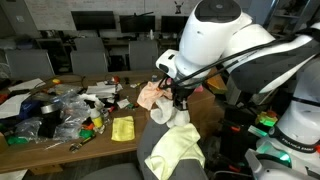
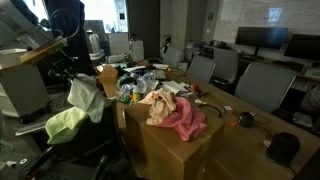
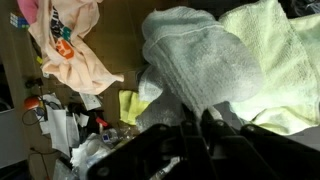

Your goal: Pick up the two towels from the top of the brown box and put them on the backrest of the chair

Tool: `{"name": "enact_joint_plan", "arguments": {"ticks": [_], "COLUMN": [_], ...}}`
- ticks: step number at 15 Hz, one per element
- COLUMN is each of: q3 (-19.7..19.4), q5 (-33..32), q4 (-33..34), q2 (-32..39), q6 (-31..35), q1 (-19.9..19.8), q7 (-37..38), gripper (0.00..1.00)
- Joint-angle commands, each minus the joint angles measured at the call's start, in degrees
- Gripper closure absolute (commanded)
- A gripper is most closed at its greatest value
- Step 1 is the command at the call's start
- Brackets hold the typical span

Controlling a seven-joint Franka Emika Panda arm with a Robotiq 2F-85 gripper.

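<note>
Looks like the gripper [image 3: 198,128] is pinched tight on the white towel [image 3: 195,65], holding it over the top edge of the chair [image 1: 148,152] beside the draped green towel [image 3: 265,55], I'd guess so it hangs there too.

The arm [image 1: 225,45] reaches out from its base at the right of an exterior view, with its big white joint raised high and the forearm sloping down to the left. The wrist is bent so that the gripper [image 1: 177,98] points downward. The jaws are closed, pinching the white towel [image 1: 163,113], which hangs below them. In the wrist view the dark fingers [image 3: 178,148] come in from the bottom edge, close together, blurred and in shadow.
</note>
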Motion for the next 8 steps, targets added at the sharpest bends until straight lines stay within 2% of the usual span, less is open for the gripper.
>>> {"name": "enact_joint_plan", "arguments": {"ticks": [1,8], "q3": [0.12,-1.94], "q5": [-0.26,4.90], "q4": [2.37,10.35], "q2": [2.93,15.05], "q6": [-3.48,-12.31], "q1": [1.08,1.90], "q7": [-1.50,-6.65], "gripper": [0.97,0.97]}}
